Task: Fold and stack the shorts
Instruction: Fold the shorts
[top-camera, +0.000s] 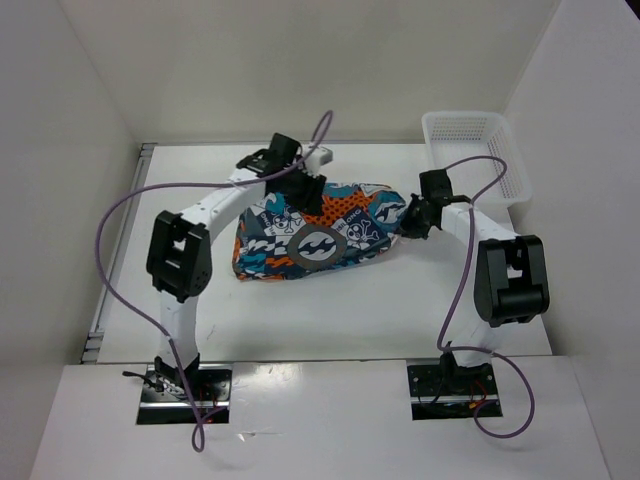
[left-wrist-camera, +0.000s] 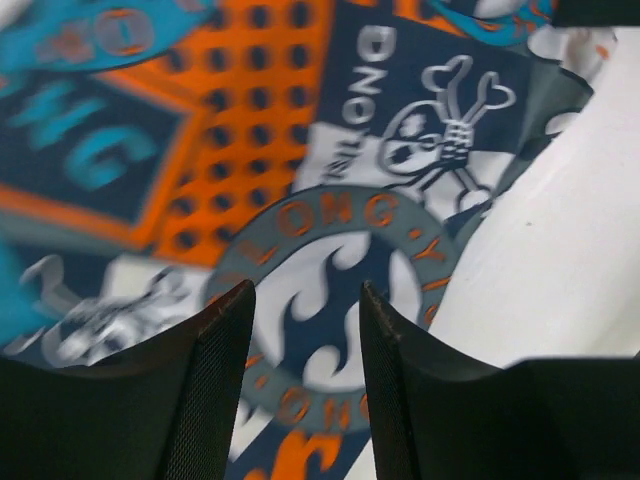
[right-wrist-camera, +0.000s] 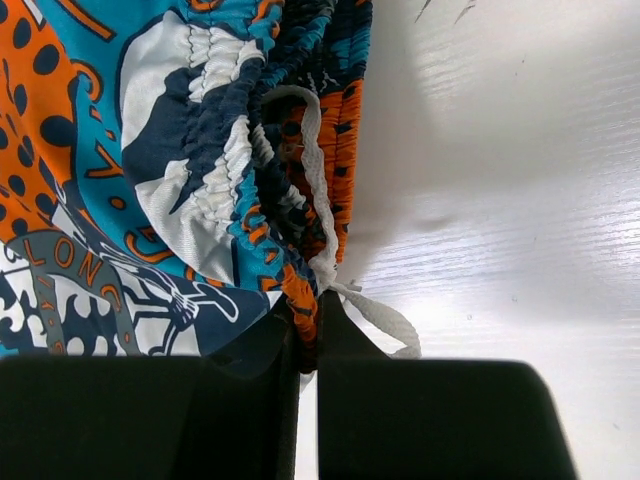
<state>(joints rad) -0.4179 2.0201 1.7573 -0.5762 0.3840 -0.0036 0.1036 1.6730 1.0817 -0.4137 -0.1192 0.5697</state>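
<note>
Right hand (right-wrist-camera: 308, 345) is pinched shut on the gathered waistband end of the shorts (top-camera: 310, 240), which lie on the bench (top-camera: 330, 315) with their long axis running left to right. My left hand (left-wrist-camera: 305, 300) hangs spread just above the print near their far edge, gripping nothing, so I judge the right is my only hold for the fold.

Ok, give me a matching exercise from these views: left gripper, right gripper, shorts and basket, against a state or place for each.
1 left gripper
2 right gripper
3 shorts
4 basket

A at the far right
B jaws apart over the print
C pinching the fabric's edge
D crumpled in the middle

Pairs: 1-B, 2-C, 3-D, 4-A
</note>
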